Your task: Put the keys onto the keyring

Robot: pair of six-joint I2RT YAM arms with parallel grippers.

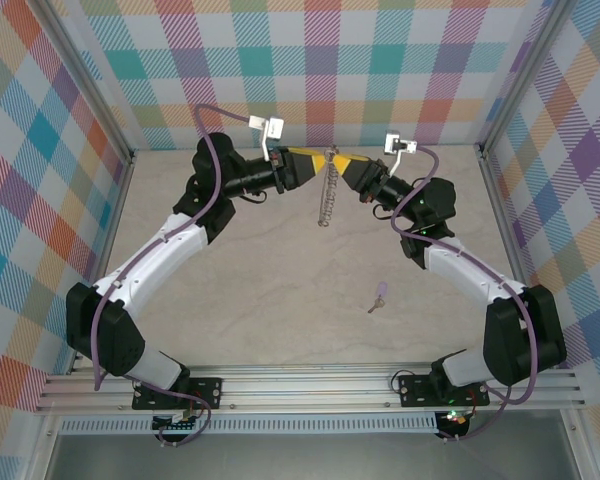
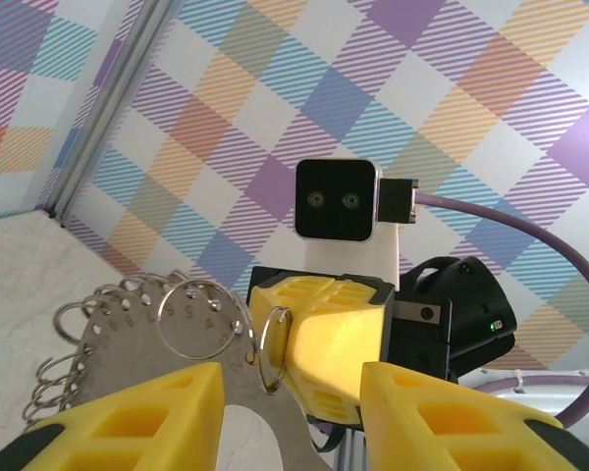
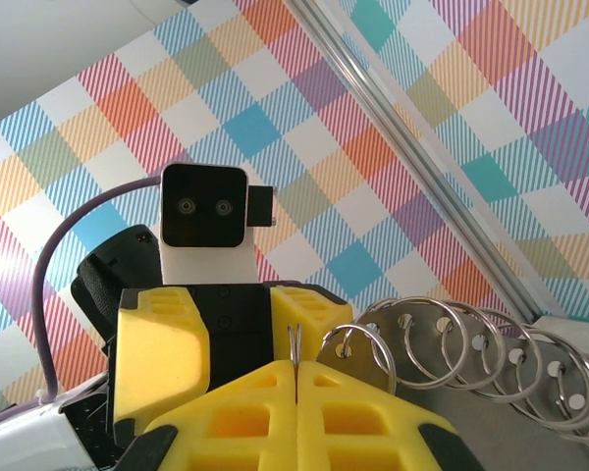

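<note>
Keyring (image 2: 137, 339): silvery metal, glossy loops.
Left gripper fingers (image 2: 128, 417): yellow plastic, matt.
Table (image 1: 260, 290): pale marbled top, smooth, matt.

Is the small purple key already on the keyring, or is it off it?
Off. The key lies alone on the table, well apart from the keyring, which the right gripper pinches at the far side.

Plaid all round here: pastel checked walls (image 1: 380, 60) close in on three sides, their teal, orange and purple squares brightly and evenly lit. Silver aluminium posts (image 1: 85, 75) mark the back corners. The table (image 1: 280, 290) shows a pale, marbled beige top, and a ribbed metal rail (image 1: 310, 385) runs along its near edge.
</note>
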